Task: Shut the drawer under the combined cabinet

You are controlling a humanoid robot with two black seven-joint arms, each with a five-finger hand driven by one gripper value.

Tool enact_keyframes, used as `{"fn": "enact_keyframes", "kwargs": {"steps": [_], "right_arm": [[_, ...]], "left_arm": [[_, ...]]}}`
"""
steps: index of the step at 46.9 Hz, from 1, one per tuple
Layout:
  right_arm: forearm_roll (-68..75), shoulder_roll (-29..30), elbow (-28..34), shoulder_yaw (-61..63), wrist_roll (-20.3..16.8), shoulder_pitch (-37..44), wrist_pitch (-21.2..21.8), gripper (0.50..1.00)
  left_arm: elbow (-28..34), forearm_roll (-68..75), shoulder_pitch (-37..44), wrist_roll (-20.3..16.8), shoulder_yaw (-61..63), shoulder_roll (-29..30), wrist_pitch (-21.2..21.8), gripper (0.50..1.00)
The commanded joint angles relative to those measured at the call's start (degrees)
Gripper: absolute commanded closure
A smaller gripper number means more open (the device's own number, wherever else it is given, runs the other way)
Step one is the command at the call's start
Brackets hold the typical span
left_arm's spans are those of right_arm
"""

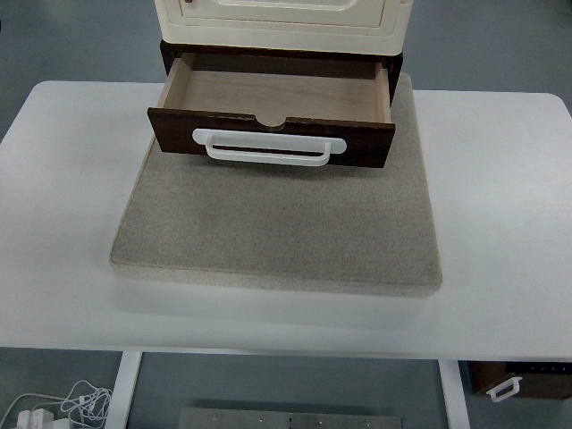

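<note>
A dark brown wooden drawer (268,134) stands pulled out from under a cream cabinet (281,20) at the top middle. Its light wood inside (273,94) holds nothing I can see. A white bar handle (268,147) runs across the drawer's front. No robot hand or arm shows in the view.
The cabinet and drawer stand on a grey-beige mat (277,223) on a white table (500,223). Below the table's near edge, white cables (63,407) lie on the floor at the left and a brown box with a white handle (518,380) at the right.
</note>
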Motion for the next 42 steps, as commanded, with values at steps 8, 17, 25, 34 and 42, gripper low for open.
{"fn": "enact_keyframes", "kwargs": {"steps": [8,17,25,34,42], "right_arm": [[0.0,0.0,0.0,0.0,0.0,0.0,-0.1,0.548],[0.0,0.0,0.0,0.0,0.0,0.0,0.0,0.548],[0.0,0.0,0.0,0.0,0.0,0.0,0.0,0.548],[0.0,0.0,0.0,0.0,0.0,0.0,0.0,0.548],[0.0,0.0,0.0,0.0,0.0,0.0,0.0,0.548]], "left_arm": [[-10.3,2.1,-1.0,0.1,0.1,5.6,0.0,0.504],[-19.3,6.2,-1.2,0.2,0.1,8.4,0.1,0.504],[-25.7,7.8,-1.5,0.4,0.2,9.5,0.1,0.504],[-31.0,12.7,-4.2,0.3,5.3,9.5,0.8,0.510],[-36.1,13.4,-5.7,0.4,8.7,9.7,0.8,0.510]]}}
